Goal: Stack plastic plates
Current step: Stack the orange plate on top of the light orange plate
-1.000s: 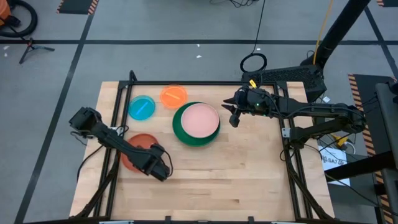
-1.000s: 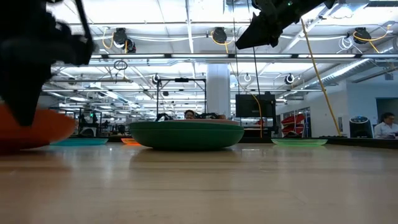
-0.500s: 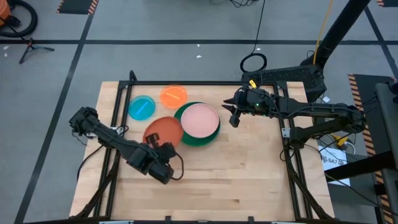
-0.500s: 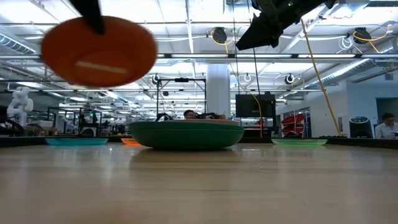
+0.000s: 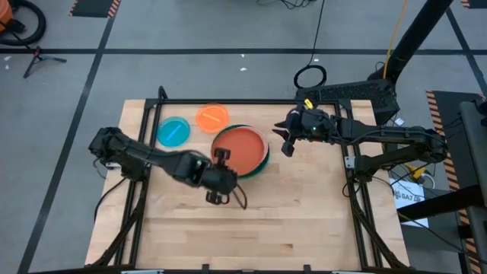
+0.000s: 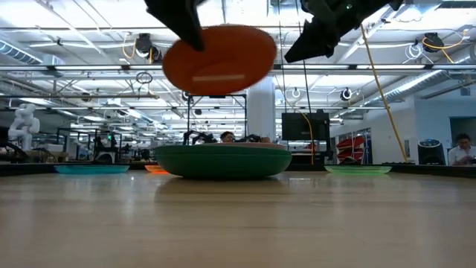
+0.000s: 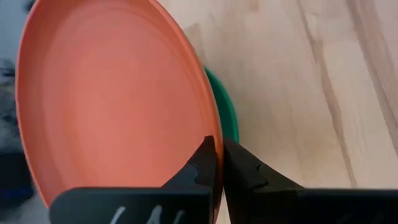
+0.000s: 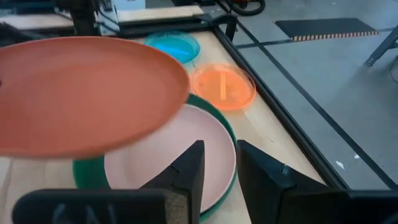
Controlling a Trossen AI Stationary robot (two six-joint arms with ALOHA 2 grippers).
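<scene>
- L gripper (image 5: 221, 154) is seen near table centre, at approx 8 o'clock from the stack; jaws are pinched shut on the rim of the orange-red plate (image 5: 239, 151), as shown close-up in the L wrist view (image 7: 215, 163).
- Orange-red plate (image 6: 219, 59) is held up in the air, slightly tilted, above the stack & well clear of it in the low view; no contact w/ the pink plate below.
- Pink plate (image 8: 180, 155) is nested inside the dark green plate (image 6: 223, 161), which sits on the table (image 5: 304, 221); in the high view the pink one is mostly hidden under the held plate, a thin crescent of its rim is left showing at upper right, w/ green showing at 3–5 o'clock.
- R gripper (image 5: 284, 142) is parked above the table at 3 o'clock from the stack, w/ fingers (image 8: 186, 171) set partly apart & nothing held between them.
- Small orange plate (image 5: 212, 116) lies at approx 11 o'clock from the stack, just beside the green rim.
- Translucent blue plate (image 5: 173, 131) lies at 9–10 o'clock from the stack, beside the small orange one.
- A pale green plate (image 6: 358, 170) is seen only in the low view, flat on the table's far part, to the right of the stack.
- A person (image 6: 462, 150) is seen seated in the room beyond, far right of the low view.
</scene>
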